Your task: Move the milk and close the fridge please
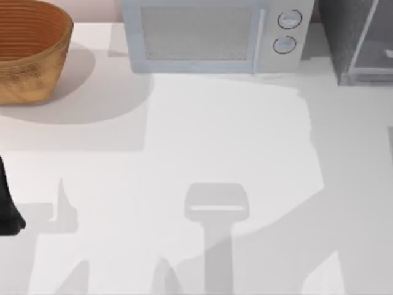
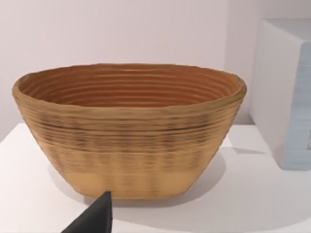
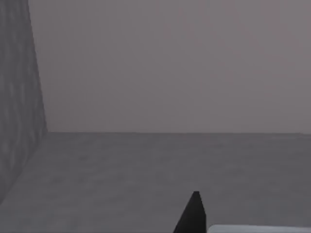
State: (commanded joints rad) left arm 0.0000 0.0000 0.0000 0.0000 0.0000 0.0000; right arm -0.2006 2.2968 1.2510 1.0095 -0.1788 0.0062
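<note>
At the table's left edge in the top view sat the dark left gripper (image 1: 9,212); whether its fingers were apart or together could not be told. Beyond it, at the far left, stood the woven tan wicker basket (image 1: 31,52), beside the pale microwave with two round dials (image 1: 209,37). The large grey speckled fridge (image 1: 353,40) stood at the far right corner. The right wrist view faced a grey floor (image 3: 170,170) meeting a speckled wall (image 3: 17,107).
</note>
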